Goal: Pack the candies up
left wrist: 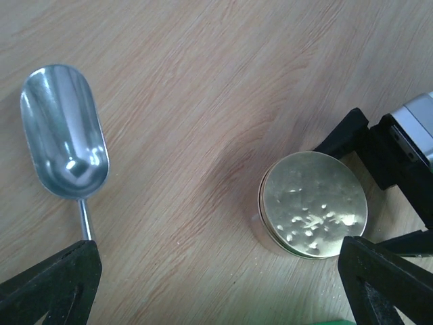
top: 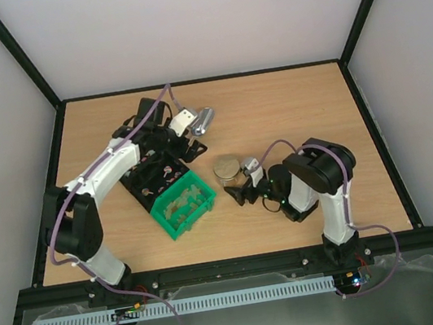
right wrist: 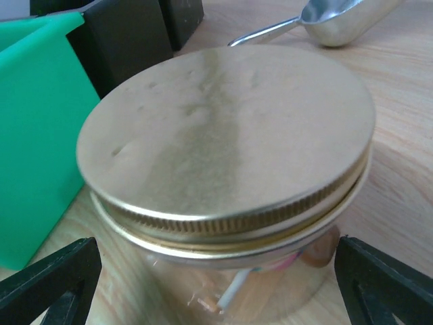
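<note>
While the gold lid sat on the jar, no candies could be packed, and the scene was arranged around that obstacle. The candies were seen as pale pieces lying in the green bin, just left of the jar. A few coloured bits could be made out through the jar's glass, though what they were could not be told. The right claw was held low and spread wide, one finger on each side of the jar and neither seen touching it. This stance was judged to be preparation for gripping the jar or its lid. The left claw was likewise released and grasping nothing. It was held above the tabletop, looking down on the scoop, which lay bowl-up with its handle running toward the claw's left finger; whether handle and finger touched could not be told. The scoop's place near the jar was judged convenient for scooping once the jar was opened. Black trays were set behind the bin. Removal of the lid was judged the step in hand.
</note>
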Tool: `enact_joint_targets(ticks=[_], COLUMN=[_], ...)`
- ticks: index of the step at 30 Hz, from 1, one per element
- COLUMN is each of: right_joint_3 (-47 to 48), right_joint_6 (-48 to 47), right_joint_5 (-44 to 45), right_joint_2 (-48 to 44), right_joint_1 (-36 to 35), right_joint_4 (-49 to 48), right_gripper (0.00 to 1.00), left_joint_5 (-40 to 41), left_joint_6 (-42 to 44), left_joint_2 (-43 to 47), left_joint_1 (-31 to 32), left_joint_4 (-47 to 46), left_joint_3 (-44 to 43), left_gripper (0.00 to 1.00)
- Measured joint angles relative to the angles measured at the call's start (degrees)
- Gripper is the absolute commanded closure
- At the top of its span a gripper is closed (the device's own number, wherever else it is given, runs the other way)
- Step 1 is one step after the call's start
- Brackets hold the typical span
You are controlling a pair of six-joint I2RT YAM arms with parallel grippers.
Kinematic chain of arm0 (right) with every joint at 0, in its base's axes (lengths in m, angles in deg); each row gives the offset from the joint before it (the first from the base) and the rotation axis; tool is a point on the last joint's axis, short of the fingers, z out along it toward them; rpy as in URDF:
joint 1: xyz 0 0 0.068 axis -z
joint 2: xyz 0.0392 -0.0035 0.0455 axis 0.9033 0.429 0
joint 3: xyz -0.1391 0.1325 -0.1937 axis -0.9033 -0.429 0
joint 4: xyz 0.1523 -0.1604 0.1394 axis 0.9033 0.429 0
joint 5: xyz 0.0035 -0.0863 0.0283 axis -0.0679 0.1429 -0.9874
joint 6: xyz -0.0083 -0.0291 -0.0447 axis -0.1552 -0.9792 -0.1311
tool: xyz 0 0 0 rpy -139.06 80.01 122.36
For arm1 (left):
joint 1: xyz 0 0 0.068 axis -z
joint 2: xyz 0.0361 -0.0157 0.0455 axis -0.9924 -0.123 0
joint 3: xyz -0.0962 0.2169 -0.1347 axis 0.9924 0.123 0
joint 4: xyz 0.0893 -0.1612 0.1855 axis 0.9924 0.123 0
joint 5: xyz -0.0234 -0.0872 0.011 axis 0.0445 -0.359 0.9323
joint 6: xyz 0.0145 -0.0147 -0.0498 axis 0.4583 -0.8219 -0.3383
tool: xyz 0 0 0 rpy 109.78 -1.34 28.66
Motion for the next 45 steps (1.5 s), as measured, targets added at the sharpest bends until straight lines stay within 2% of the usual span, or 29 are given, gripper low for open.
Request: enact_joint_targets(ticks=[5, 18, 24, 27, 36, 45], right_joint_3=[2.16, 4.94, 6.21, 6.93, 7.37, 6.67], right_joint_6=[-1.4, -4.02, -5.16, -5.38, -5.18, -4.61], right_joint_5=[0.04, 1.88, 4.07, 4.79, 6.29, 8.94], right_joint_2=[3.17, 6.67, 8.7, 9.38, 10.01, 10.01], right_joint_1=[-0.31, -2.78, -4.57, -5.38, -5.92, -6.32], right_joint_4=[-2.21, -4.31, -5.97, -6.29, -6.75, -7.1], right_gripper=[0.08, 0.06, 0.06, 0.1, 0.19, 0.18], left_joint_5=[0.7, 3.06, 5.7, 7.08, 10.56, 11.39], left_joint_6=[1.99, 5.46, 7.32, 8.5, 10.91, 10.88], left_joint_2=[1.79, 2.23, 3.93, 4.68, 4.55, 1.4], left_joint_1=[0.0, 1.55, 4.09, 5.75, 8.85, 10.05], left_joint_4=[0.59, 1.75, 1.36, 1.55, 1.09, 0.55], left_joint_3=[0.59, 4.35, 7.65, 9.01, 8.79, 4.87], left_gripper=[0.01, 0.01, 0.01, 0.01, 0.01, 0.01])
